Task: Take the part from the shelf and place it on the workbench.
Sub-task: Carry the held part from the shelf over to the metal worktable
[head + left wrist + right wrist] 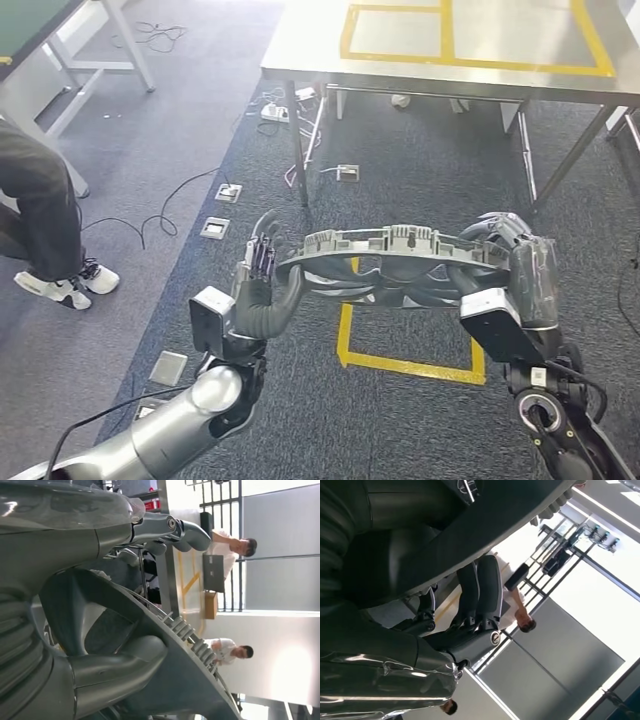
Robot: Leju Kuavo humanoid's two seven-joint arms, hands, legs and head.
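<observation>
Part: grey long, arched plastic panel with ribbed top edge and wide openings between broad webs, carried level in the air short of the workbench (483,75), above the carpet.
Left hand: left hand (260,285) grasped the part's left rim, thumb under and fingers over it.
Right hand: right hand (521,270) clasped the right rim, fingers curled over the edge.
Handling: judged stiff moulded plastic, fairly light but wide and awkward; webs looked breakable, so the outer rim at opposite ends seemed the safest hold.
Person: legs and white shoes (64,285) stood well left of the workbench.
Floor: cables (162,215) and floor sockets (226,192) lay left of the workbench's front leg (298,140).
Obstacle: the workbench's front edge sat higher than the part appeared to, so the part probably needed lifting.
</observation>
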